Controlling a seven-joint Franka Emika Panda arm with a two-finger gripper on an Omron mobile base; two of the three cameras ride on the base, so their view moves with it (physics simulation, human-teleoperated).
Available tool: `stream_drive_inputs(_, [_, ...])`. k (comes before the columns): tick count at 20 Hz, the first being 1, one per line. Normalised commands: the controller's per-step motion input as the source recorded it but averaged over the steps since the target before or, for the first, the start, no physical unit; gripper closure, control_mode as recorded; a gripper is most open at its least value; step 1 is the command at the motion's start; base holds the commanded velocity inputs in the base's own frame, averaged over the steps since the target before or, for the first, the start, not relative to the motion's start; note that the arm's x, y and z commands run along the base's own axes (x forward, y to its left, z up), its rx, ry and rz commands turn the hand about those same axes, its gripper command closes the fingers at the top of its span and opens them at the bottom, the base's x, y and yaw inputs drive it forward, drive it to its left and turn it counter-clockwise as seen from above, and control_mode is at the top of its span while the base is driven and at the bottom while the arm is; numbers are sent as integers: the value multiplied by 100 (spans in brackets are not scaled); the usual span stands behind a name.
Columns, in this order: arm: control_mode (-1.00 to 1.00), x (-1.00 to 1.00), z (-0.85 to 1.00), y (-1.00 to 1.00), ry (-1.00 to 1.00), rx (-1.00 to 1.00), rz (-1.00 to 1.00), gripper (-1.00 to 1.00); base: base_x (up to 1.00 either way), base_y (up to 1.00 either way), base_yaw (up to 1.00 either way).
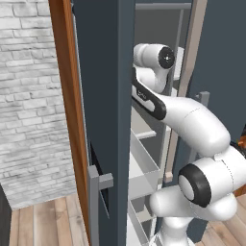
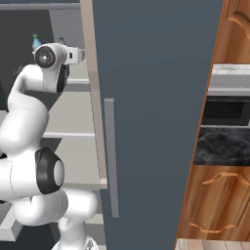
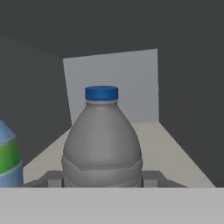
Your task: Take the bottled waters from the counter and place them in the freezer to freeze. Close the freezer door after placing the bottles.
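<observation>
Inside the freezer (image 2: 68,122), on a pale shelf (image 3: 175,153), the grey bottle (image 3: 101,144) stands upright, blue cap up, directly before the gripper (image 3: 101,180), its base between the fingertips, which pinch it. Beside it stands the bluish bottle (image 3: 8,159).

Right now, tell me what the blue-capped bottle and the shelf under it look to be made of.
The blue-capped bottle: probably plastic, cloudy grey and matt, judging by its moulded shoulder ridge and dull, even surface; its cap looks like smooth blue plastic. The shelf: a flat pale grey panel with no grain or gloss, so painted metal or plastic; the render leaves that open.
</observation>
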Motion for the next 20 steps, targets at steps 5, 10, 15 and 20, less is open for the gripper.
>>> stream_drive_inputs(5, [-100,5,-34,12,0,-9,0,100,0,0,0])
stream_drive_inputs(10, [-100,1,-29,4,0,-2,0,100,0,0,0])
stream_drive_inputs(15, [-100,19,-9,0,-4,-1,-1,100,0,0,0])
stream_drive_inputs(20, [-100,35,-4,0,-2,0,-3,100,0,0,0])
